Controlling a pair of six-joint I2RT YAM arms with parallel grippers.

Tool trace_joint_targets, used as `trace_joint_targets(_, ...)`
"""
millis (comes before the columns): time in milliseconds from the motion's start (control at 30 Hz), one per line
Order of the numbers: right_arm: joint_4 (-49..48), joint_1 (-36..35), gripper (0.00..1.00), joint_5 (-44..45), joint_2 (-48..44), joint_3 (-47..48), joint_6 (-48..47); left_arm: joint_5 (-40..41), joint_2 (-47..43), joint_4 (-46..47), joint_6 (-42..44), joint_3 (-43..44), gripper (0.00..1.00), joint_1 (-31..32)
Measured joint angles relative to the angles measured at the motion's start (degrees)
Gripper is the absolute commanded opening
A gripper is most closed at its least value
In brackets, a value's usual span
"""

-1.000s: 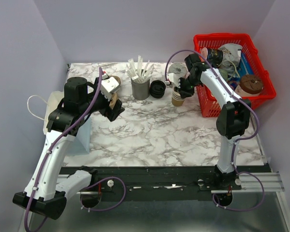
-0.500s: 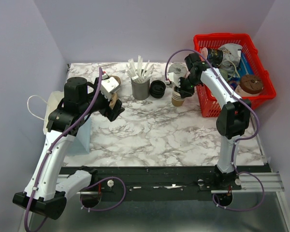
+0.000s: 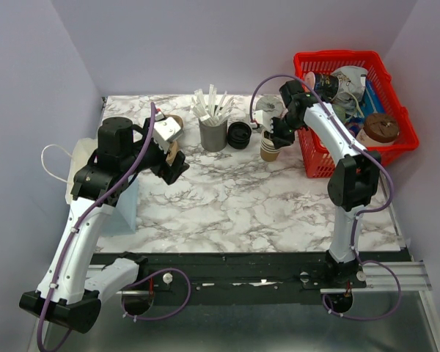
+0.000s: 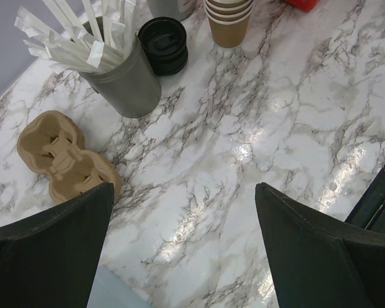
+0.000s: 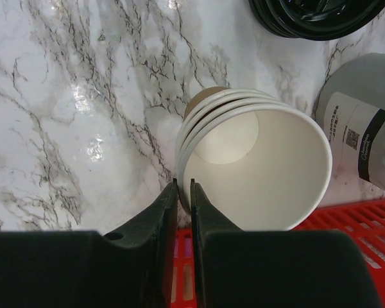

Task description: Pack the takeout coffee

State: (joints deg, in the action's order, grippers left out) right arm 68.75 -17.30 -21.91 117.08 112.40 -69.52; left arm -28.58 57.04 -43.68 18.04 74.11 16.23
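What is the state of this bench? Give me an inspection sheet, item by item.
Surface: marble table, no spills seen.
Job's things: takeout coffee not made out with certainty; paper cups stacked, lidless.
Clutter: black lids, straw tin, cup carrier, red basket full.
Grippers: left gripper open, empty; right gripper looks shut on the paper cups' rim.
Cables: purple cable along each arm.
Surroundings: lavender walls; white bag at left.

Robot test cell staged as a café counter: plain walls enclose the marble table, which carries a stirrer canister, lid stack and red basket.
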Motion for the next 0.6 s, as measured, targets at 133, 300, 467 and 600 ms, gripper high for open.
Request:
trace_joint_targets(133, 0.2, 0.0, 0.13, 0.0, 0.0, 0.2, 0.0, -0.02, 0.0, 0.07, 0.0, 0.0, 0.99, 0.0)
trace_joint_targets(300, 0.15, 0.0, 0.03, 0.02, -0.28, 0.42, 0.04, -0.02, 0.0, 0.26, 0.04, -0.09, 0.99, 0.0)
trace_joint_targets(467, -1.25, 0.0, 0.01, 0.04, -1.9, -0.42, 0.72, -0.02, 0.09, 0.31, 0.15, -0.42, 0.99, 0.0)
trace_joint_targets(600, -3.19, 0.0, 0.01, 0.57, -3.67, -0.72, 1.57, -0.04, 0.28, 0.33, 0.17, -0.42, 0.99, 0.0)
